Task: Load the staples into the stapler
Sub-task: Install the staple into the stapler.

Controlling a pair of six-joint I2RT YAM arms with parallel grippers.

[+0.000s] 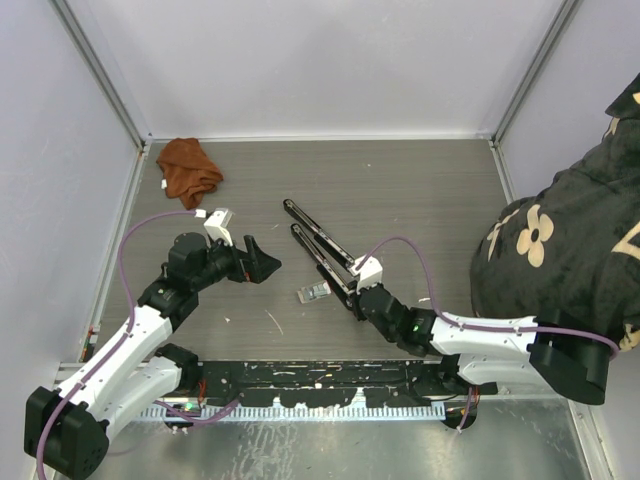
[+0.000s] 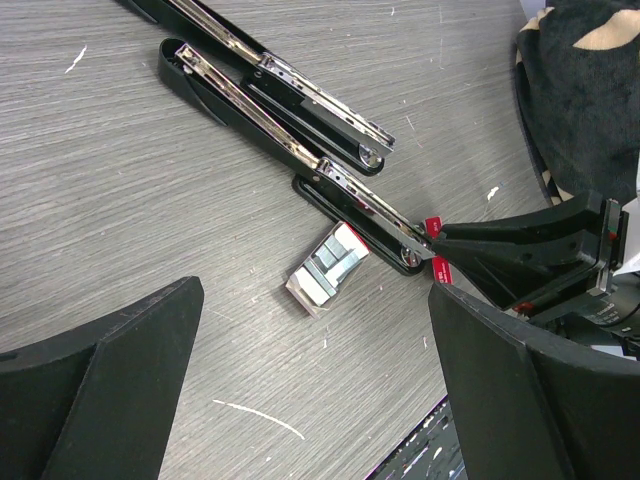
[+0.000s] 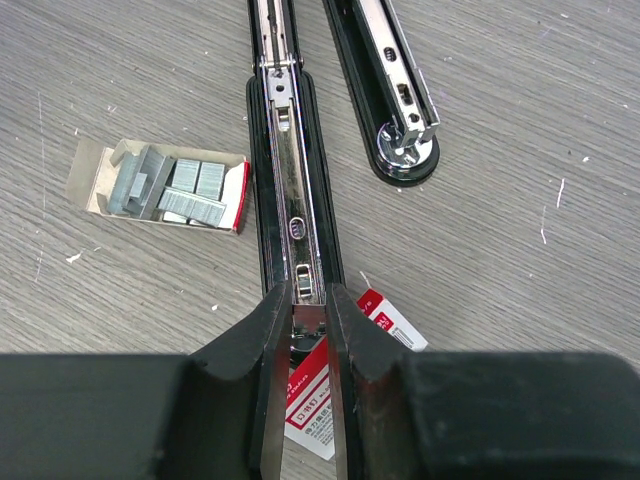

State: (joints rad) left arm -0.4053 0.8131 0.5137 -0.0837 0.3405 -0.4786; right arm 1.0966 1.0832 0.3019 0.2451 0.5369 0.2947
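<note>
**Staples** (image 3: 165, 190): silvery-grey strips, several loose blocks lying in a small open tray (image 3: 95, 180) with a red-and-white end. The tray sits flat on the bench (image 1: 400, 190), just beside the stapler's long side, near its gripped end. Whether tray and stapler touch cannot be told.

**Box** (image 3: 392, 318): red-and-white, flat on the bench at the stapler's near end, partly hidden beneath the right fingers.

**Stapler** (image 3: 290, 150): long, black, lying open and flat with its metal channel facing up, running diagonally away from the right arm.

**Right fingers** (image 3: 250, 350): clenched on the stapler's near end, one finger on either side of the metal channel.

**Second stapler** (image 3: 395, 80): black with a chrome end, lying roughly parallel just beyond the first.

**Left fingers** (image 2: 100, 380): released, spread wide and holding nothing, hovering left of the tray and facing it.

**Cloth** (image 1: 188, 168): brown, crumpled, at the far left corner.

**Person** (image 1: 550, 240): dark floral garment, at the right edge.
</note>
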